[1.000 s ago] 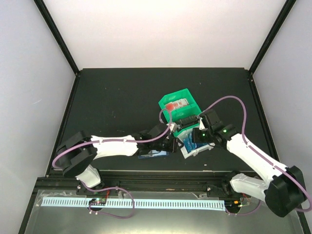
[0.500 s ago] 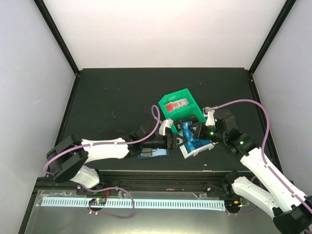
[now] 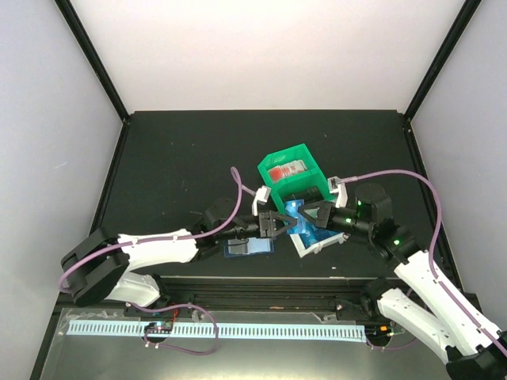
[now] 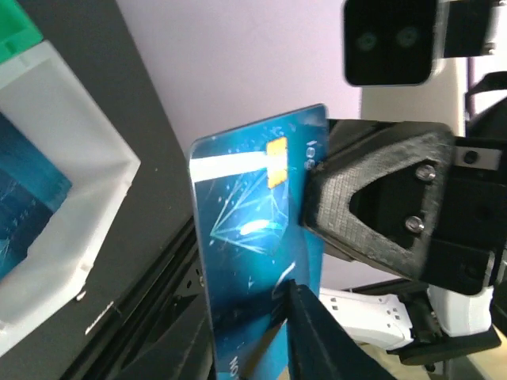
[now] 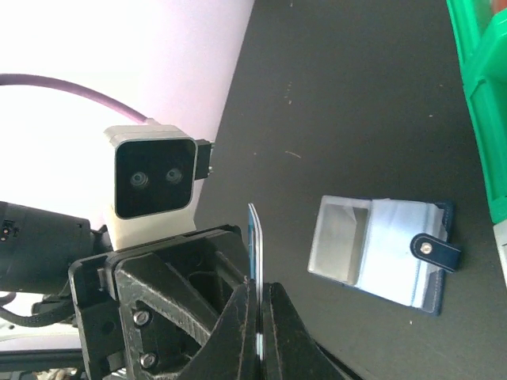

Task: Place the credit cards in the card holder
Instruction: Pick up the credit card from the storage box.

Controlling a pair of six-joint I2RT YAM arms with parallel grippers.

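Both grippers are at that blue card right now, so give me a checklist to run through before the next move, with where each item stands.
1. Right gripper clamped on the credit card: ok, it pinches the card's edge.
2. Left gripper closed on that card: not yet, its fingers are still closing.
3. Card holder lying open on the table: ok.
4. Held card clear of the white bin: ok.
5. All cards out of the bin: not ok, another credit card lies inside.
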